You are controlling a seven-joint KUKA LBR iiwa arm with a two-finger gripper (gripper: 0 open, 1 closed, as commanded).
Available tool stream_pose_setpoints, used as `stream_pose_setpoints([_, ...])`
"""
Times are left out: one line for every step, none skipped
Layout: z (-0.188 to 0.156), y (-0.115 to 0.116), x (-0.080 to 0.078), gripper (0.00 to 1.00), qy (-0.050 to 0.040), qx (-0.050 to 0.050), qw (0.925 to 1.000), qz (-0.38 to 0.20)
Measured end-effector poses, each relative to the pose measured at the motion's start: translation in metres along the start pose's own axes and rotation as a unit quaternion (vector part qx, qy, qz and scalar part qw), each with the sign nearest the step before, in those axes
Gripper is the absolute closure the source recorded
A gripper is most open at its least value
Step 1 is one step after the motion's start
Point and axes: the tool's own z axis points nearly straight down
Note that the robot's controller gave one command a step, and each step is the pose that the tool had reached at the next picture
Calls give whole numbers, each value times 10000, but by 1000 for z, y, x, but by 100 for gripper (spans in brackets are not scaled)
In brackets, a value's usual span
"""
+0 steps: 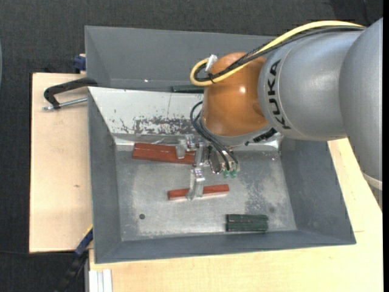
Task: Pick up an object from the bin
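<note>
Red-brown flat bar (213, 191) lies on the floor of the grey metal bin (102, 181), about at its middle, its length running left to right in the camera view; the hand (196, 186) is down on the bar's middle, its metal tip crossing the bar and hiding a short piece of it, so that the bar shows on either side; whether the hand is open or closed on the bar cannot be told from this angle. Behind the hand, near the speckled back wall, lies a longer red-brown block (159, 152); its right end runs in under the hand's upper metal parts, and whether the two touch I cannot tell. A dark green block (247, 222) lies well apart, to the front right, just beside the front wall. The arm (328, 84) comes in from the right, thick and grey; on its housing the black letters KUKA can be read, standing on end; an orange cover (234, 99) sits at the wrist; a yellow cable (304, 30) loops over it.
</note>
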Motion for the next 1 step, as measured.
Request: stream_pose_setpoints([29,-46,8,0,49,14,9997,236])
